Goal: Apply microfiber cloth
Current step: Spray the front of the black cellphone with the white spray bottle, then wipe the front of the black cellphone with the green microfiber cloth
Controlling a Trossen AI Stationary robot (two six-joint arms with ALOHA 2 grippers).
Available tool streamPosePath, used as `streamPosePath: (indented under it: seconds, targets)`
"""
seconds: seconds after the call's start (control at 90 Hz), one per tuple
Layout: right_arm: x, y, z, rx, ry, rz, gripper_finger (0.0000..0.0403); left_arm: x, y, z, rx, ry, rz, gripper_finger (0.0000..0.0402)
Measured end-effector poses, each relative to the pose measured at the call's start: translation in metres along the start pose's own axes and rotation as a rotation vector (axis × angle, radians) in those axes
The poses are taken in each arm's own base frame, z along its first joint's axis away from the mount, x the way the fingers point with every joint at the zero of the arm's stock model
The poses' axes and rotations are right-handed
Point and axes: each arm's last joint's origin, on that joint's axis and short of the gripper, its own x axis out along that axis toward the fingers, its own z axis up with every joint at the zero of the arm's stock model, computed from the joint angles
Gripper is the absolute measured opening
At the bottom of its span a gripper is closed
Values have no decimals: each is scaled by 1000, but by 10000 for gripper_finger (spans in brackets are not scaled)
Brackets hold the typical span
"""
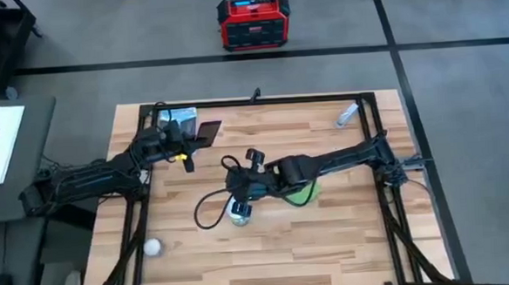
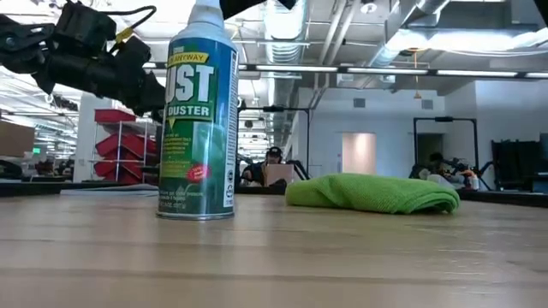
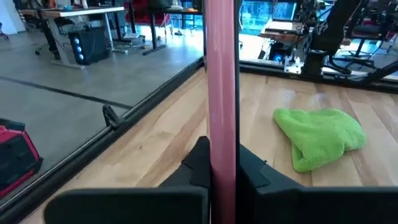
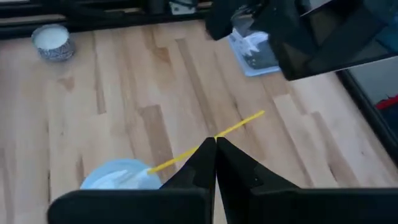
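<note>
Left pincer grips the pink phone upright beyond the green cloth; right pincer, shut, hovers beside that cloth.

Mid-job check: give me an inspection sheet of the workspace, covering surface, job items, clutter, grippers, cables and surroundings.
Surface: light wooden plank table inside a black frame.
Job's things: soft bright green microfiber cloth lies bunched on the table; pink-backed rectangular phone is held upright off the table.
Clutter: green-and-white duster spray can stands upright with a yellow straw; white round tub; silvery packet.
Grippers: left gripper shut on the phone; right gripper shut, above the can.
Cables: black cable loops from the right arm above the table.
Surroundings: red box on the floor; seated people far behind.
</note>
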Motion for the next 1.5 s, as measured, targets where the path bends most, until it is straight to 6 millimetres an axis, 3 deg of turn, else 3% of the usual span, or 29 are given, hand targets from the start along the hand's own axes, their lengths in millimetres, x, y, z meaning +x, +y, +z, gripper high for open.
streamPosePath:
  seconds: [0.467,0.856,1.067,1.5]
  targets:
    - [3,2,-5,19,71,89,0,0,0,0,-19,2,-1,1]
    - [5,1,-1,16,22,38,0,0,0,0,-23,4,-1,1]
    - [12,4,-4,14,59,117,0,0,0,-1,-21,7,-1,1]
    - [2,-5,-3,-6,11,-104,0,0,0,-1,-22,11,-1,1]
